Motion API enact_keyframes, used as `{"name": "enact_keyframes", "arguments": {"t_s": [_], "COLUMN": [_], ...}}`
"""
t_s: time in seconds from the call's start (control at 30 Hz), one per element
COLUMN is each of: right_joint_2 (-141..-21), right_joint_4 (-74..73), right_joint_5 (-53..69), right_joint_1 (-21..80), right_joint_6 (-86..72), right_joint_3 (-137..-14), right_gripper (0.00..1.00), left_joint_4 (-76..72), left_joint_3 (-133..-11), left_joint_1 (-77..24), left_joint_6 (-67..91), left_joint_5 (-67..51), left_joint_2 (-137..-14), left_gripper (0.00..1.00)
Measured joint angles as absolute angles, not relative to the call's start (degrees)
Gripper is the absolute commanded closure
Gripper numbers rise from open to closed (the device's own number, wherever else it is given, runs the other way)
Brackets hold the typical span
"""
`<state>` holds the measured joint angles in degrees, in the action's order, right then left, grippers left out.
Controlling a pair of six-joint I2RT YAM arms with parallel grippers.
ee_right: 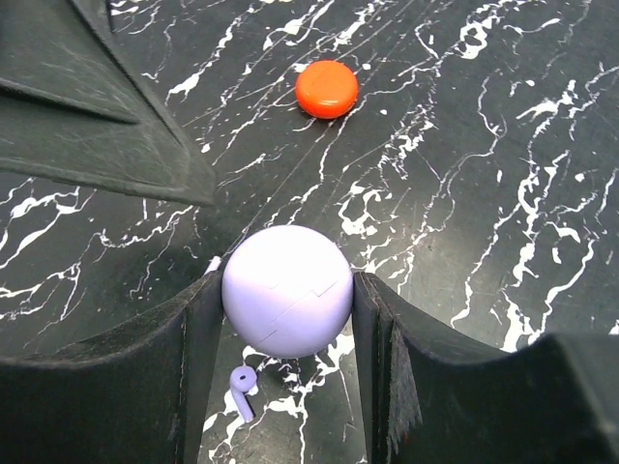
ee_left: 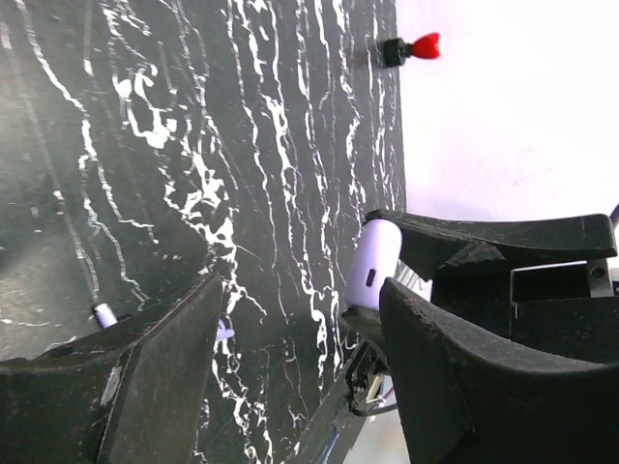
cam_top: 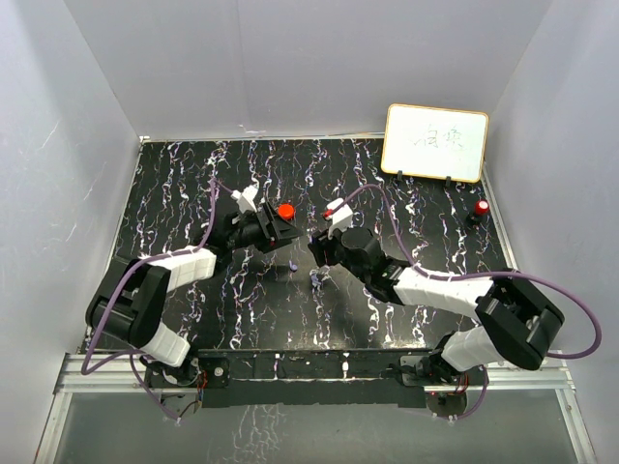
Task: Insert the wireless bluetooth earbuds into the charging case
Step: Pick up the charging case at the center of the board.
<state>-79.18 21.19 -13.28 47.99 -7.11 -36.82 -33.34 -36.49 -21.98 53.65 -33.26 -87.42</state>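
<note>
Tightly squeezing a smooth, round lilac plastic charging case (ee_right: 286,275) between the black ridged fingers (ee_right: 382,358) of the right gripper (ee_right: 288,295), just beside a tiny hooked purple plastic earbud (ee_right: 242,389) on the shiny black white-streaked table (ee_right: 464,193). Holding the left gripper (ee_left: 305,300) spread wide, touching nothing. Open tabletop up to the flat orange-red round disc (ee_right: 327,89).

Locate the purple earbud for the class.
In the right wrist view, the purple earbud lies on the black table, close by the lilac round case gripped by the right tool.
</note>
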Motion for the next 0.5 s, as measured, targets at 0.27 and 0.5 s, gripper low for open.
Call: {"name": "enact_keyframes", "arguments": {"t_s": [0.27,0.5], "right_joint_2": [-78.9,-78.7], "right_joint_4": [23.6,24.1], "right_joint_5": [-8.8,-6.4], "right_joint_1": [48.0,48.0], "right_joint_6": [-5.2,-4.2], "right_joint_3": [-36.2,-35.8], "right_gripper": [0.57,0.58], "left_joint_4": [-36.3,-38.2], "left_joint_3": [-36.5,-36.7], "left_joint_1": [-24.6,-25.8], "left_joint_6": [54.7,55.5], "left_joint_5": [-34.2,-34.9], "left_joint_2": [-88.1,-89.0], "left_gripper": [0.4,0.49]}}
